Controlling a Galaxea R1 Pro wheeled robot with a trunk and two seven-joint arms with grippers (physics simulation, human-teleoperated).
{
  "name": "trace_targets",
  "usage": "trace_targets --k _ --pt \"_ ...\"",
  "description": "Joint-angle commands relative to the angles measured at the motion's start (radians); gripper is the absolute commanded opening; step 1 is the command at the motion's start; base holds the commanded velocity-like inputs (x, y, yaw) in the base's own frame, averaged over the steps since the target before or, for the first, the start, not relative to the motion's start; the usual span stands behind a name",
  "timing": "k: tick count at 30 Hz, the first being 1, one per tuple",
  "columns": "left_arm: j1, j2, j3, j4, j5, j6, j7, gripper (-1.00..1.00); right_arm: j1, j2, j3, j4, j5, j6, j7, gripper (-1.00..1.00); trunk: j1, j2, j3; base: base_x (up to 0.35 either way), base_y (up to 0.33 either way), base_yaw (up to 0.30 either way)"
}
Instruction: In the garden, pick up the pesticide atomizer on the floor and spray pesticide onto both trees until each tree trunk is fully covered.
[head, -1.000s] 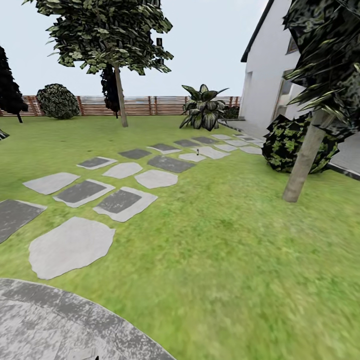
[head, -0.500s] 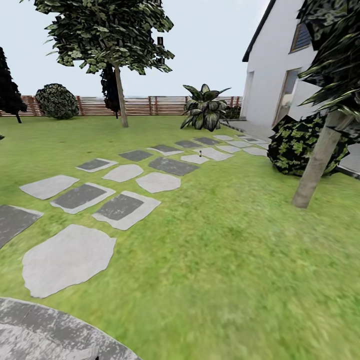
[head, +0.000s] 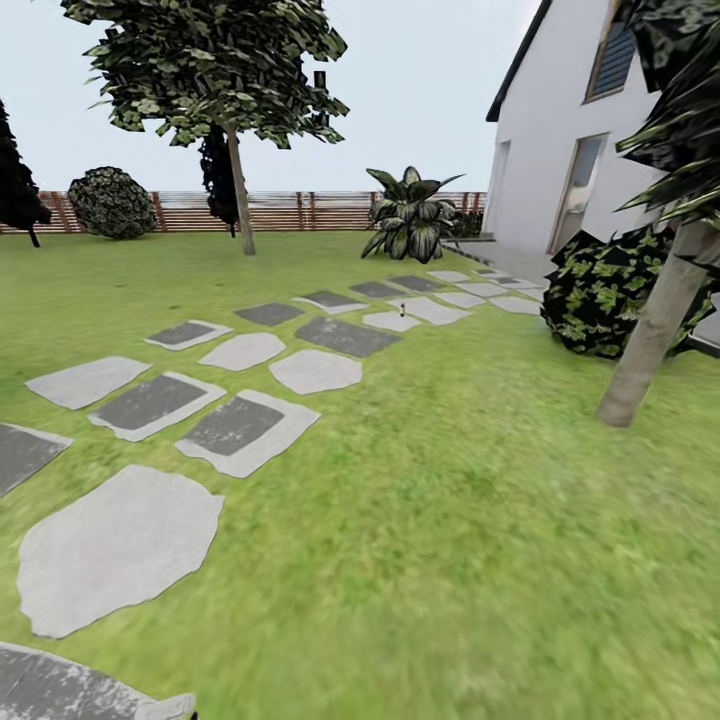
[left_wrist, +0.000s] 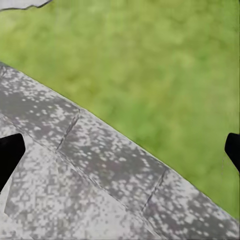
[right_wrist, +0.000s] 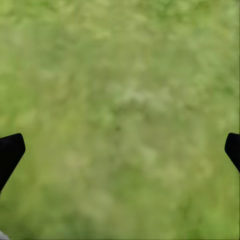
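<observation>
Grass (head: 450, 520) fills the head view, with grey stones (head: 240, 430) running from 8 o'clock toward the house (head: 545, 150) at 1 o'clock. A tiny dark object (head: 402, 304), too small to identify, stands on a far stone. One trunk (head: 655, 330) leans at 3 o'clock, another (head: 240, 195) rises at 11 o'clock. Left gripper (left_wrist: 120, 150) is spread wide over paving (left_wrist: 75, 175); right gripper (right_wrist: 120, 150) is spread wide over lawn.

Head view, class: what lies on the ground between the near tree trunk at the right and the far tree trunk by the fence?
In the head view, grass and a path of grey stepping stones lie between the near trunk and the far trunk.
</observation>
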Motion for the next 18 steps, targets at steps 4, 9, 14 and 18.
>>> trace_targets --k 4,9,14,18 --pt "0.0 0.0 0.0 0.0 0.0 0.0 0.0 1.0 0.0 0.0 0.0 0.0 0.0 0.0 0.0 1.0 0.0 0.0 0.0 0.338 0.0 0.0" --pt "0.0 0.0 0.0 0.0 0.0 0.0 0.0 1.0 0.0 0.0 0.0 0.0 0.0 0.0 0.0 1.0 0.0 0.0 0.0 0.338 0.0 0.0" --pt "0.0 0.0 0.0 0.0 0.0 0.0 0.0 1.0 0.0 0.0 0.0 0.0 0.0 0.0 0.0 1.0 0.0 0.0 0.0 0.338 0.037 0.0" --pt "0.0 0.0 0.0 0.0 0.0 0.0 0.0 1.0 0.0 0.0 0.0 0.0 0.0 0.0 0.0 1.0 0.0 0.0 0.0 0.337 0.09 0.0"
